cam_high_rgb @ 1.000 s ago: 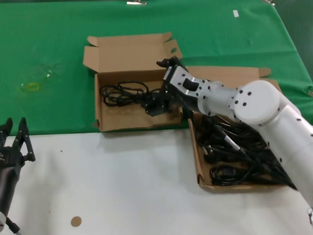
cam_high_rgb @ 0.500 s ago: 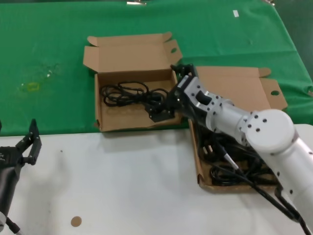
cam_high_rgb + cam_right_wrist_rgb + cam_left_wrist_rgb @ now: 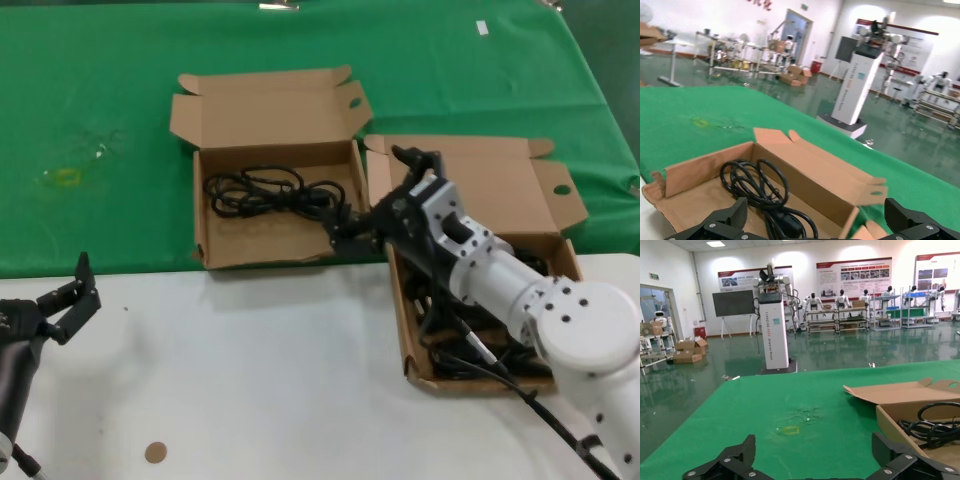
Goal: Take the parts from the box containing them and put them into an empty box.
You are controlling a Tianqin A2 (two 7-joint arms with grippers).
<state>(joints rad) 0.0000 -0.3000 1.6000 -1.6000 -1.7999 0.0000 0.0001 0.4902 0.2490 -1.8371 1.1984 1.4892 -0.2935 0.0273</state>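
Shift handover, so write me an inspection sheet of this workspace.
Surface: white table in front, green cloth behind.
Job's things: left box holds one black cord; right box holds many cords.
Clutter: brown disc on the table; yellowish smear on the cloth.
Grippers: right gripper open and empty at the left box's near right corner; left gripper open, idle at the table's left edge.
Cables: black lead along the right arm.
Surroundings: exhibition hall, other robots, shelving.
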